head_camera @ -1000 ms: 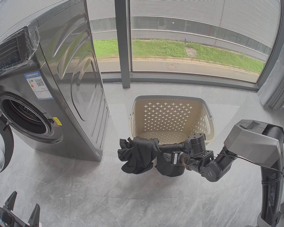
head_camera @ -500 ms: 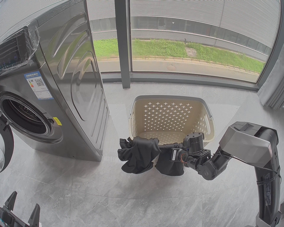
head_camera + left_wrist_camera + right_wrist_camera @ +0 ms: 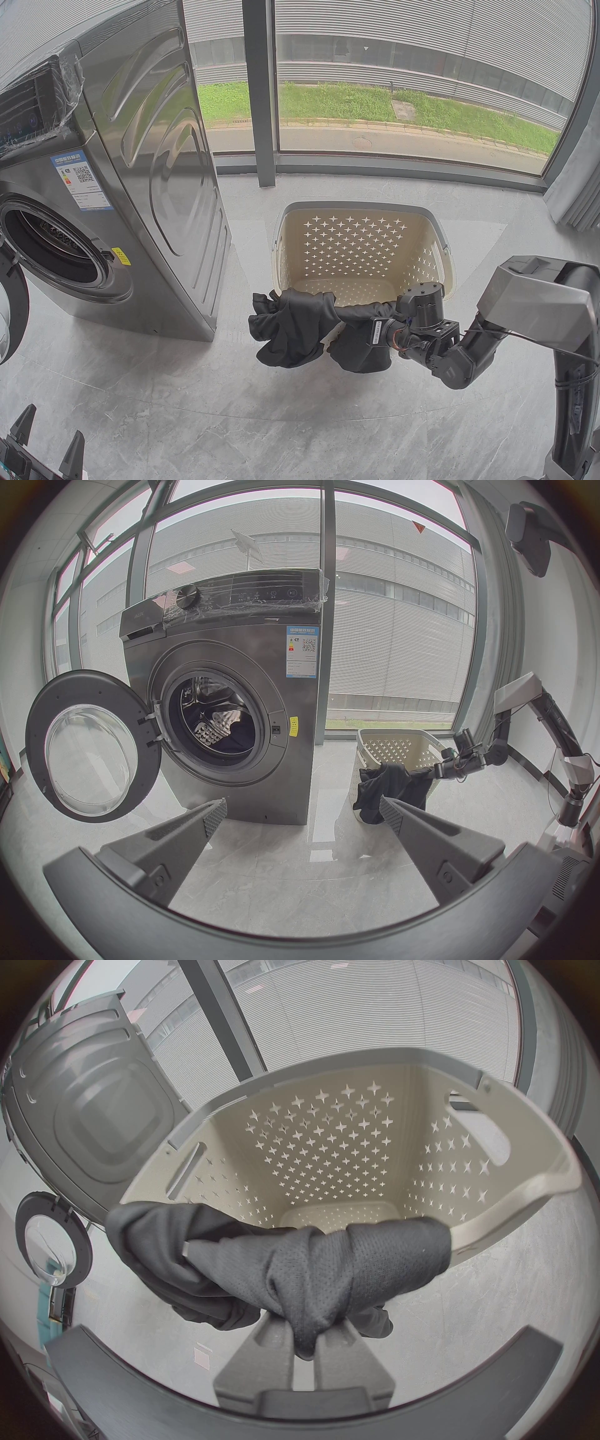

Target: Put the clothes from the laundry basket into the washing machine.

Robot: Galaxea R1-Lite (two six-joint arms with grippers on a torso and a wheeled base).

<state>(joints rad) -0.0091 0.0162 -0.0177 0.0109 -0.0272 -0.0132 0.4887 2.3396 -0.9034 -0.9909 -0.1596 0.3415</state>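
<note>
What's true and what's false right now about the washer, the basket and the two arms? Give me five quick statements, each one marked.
1. The washer door is open. True.
2. The right jaws are shut on a dark garment. True.
3. The garment lies wholly inside the basket. False: it hangs over the near rim.
4. The left jaws hold a sock. False: they are open and empty.
5. The basket stands on a table. False: it stands on the floor.

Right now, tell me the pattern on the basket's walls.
Cream basket, rows of star-shaped holes; clearest in right wrist view.
</note>
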